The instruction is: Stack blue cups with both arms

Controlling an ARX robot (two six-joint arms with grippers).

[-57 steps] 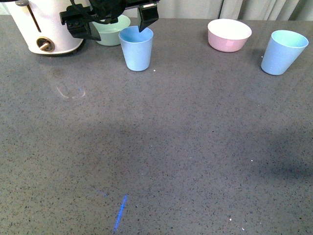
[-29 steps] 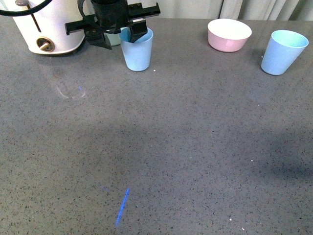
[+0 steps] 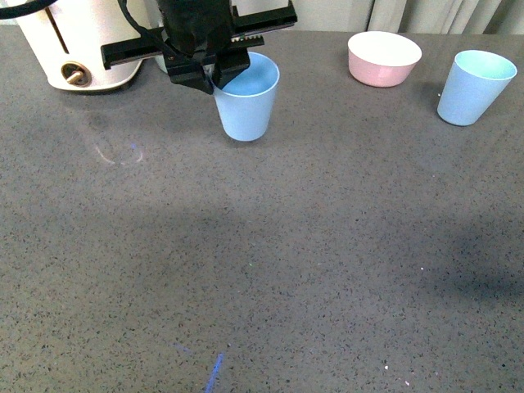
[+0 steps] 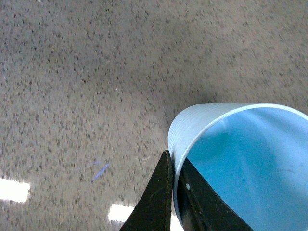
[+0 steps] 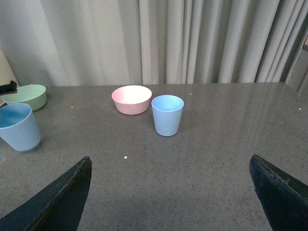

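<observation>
Just left of table's [image 3: 262, 246] centre, left gripper [image 3: 217, 75] clamps left side of rim of 1 blue cup [image 3: 247, 106]. Left wrist view: 1 finger [image 4: 156, 197] outside wall, other inside, pinched tight on rim. Cup upright; cannot tell whether base touches table. White appliance [image 3: 74, 49] near, behind and left. 2nd blue cup [image 3: 475, 86] upright at far right, well apart. Pink bowl [image 3: 383, 59] between the 2, further back. In right wrist view, right gripper [image 5: 169, 166] spread wide, holding nothing.

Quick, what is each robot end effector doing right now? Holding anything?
Left end effector: closed, pinching the rim of a blue cup.
Right end effector: open, holding nothing.
</observation>
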